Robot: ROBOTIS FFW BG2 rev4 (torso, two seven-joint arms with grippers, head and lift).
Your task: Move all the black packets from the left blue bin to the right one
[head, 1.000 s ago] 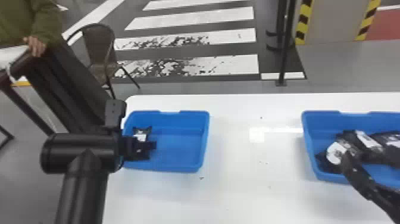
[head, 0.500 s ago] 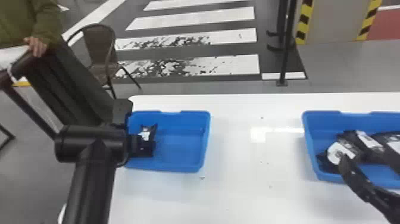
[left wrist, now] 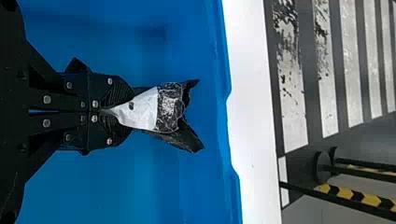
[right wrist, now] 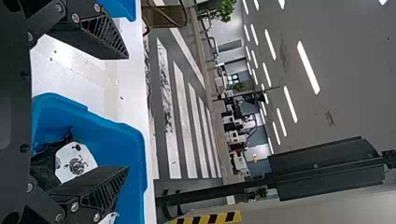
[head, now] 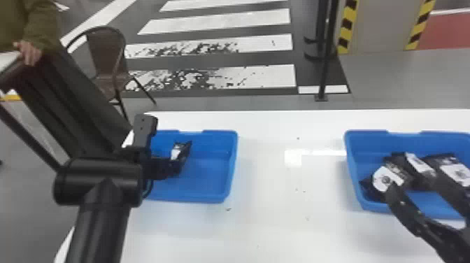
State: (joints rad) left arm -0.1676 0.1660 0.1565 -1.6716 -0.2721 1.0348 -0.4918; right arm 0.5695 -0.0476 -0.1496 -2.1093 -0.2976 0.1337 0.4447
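Black packet (left wrist: 169,103): where are you seeing it, and what's the tool doing?

It's sitting inside the left blue bin (head: 209,178), one end pinched in your left gripper (left wrist: 122,112). Those fingers are closing flat on it, white label (left wrist: 140,112) puckering at the grip. You're not getting clear proof it's off the bin floor.

And the right gripper (right wrist: 127,112)?

Fingers standing wide, nothing between them, waiting over the right blue bin (head: 370,143). Several packets (head: 388,176) are already lying in there.

How are you expecting it to handle?

Light, soft film, probably sagging and twisting below the pinch. The foil-like skin is looking a bit slick, so you're wanting steady, modest pressure; contents are staying a guess.

Good hold?

Decent, but you're gripping an end. If it's slipping, you're better off regripping nearer the middle, across the flat faces. Next you're wanting a straight lift over the rim, then the carry across. You're watching those loose corners; they could be snagging the wall.
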